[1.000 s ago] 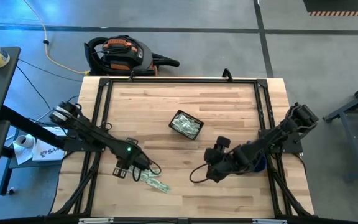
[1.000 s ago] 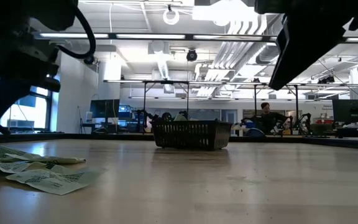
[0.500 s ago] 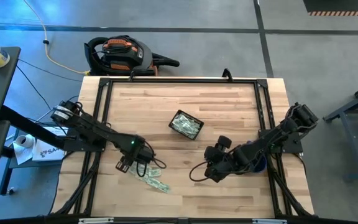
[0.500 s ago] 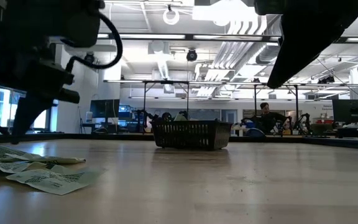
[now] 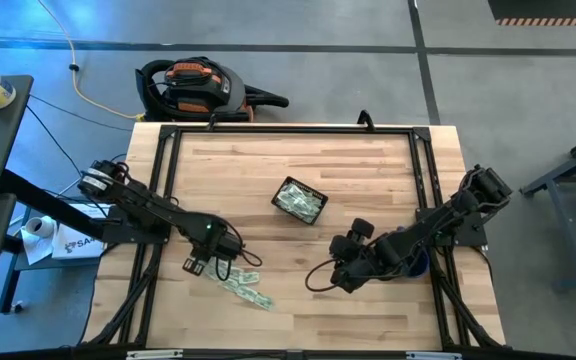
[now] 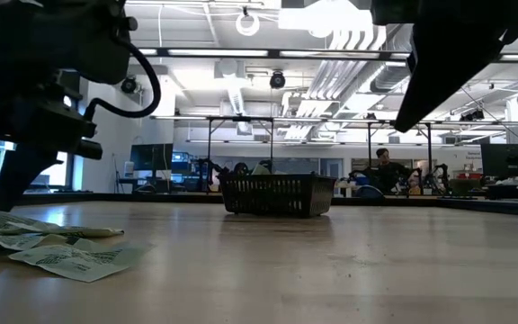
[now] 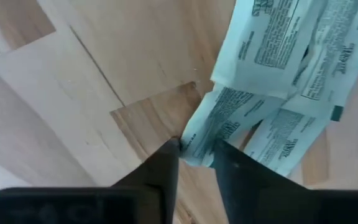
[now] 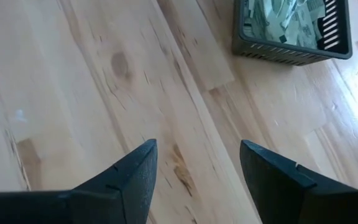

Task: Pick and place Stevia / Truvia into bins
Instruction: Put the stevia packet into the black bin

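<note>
Several pale green and white Stevia sachets (image 5: 240,287) lie in a loose pile near the table's near-left part, also seen in the low view (image 6: 52,247). My left gripper (image 5: 196,266) is at the pile's left end, closing on one sachet (image 7: 229,118). The dark slatted basket (image 5: 300,201) stands at the table's middle with sachets inside (image 8: 278,18). My right gripper (image 5: 340,278) waits open above bare wood right of the pile, its fingers apart (image 8: 197,162). My left gripper is closing its two fingertips around one sachet's corner end (image 7: 194,146). It comes from above, slanting. The sachet stays low among the other sachets.
A black metal frame (image 5: 168,150) runs along the table's left, far and right edges. Something blue (image 5: 420,268) shows under the right arm. A vacuum cleaner (image 5: 198,88) sits on the floor beyond the far edge. Bare wood (image 5: 298,260) lies between pile and basket.
My left gripper lowered a little while closing, ending at the pile's left end. The sachets and the basket stayed where they were. The right arm kept still.
</note>
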